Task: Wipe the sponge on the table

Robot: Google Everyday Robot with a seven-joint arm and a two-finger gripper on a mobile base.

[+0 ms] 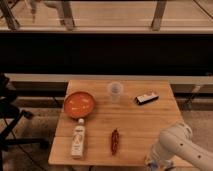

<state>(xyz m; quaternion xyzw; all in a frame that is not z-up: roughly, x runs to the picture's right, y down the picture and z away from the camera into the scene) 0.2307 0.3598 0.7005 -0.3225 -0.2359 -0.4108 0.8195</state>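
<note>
The table (135,117) is a light-brown plank top in the middle of the camera view. My white arm (175,142) reaches in from the lower right and bends down over the table's front right corner. The gripper (153,161) is at the arm's lower end, right at the table's front edge. The sponge is hidden or out of view; no light-blue block shows anywhere on the tabletop.
On the table stand an orange plate (79,104) at the left, a clear cup (115,91) behind the middle, and a black-and-white bar (146,98) at the back right. A white bottle (78,140) and a red pepper-like item (114,141) lie near the front. A dark wall runs behind.
</note>
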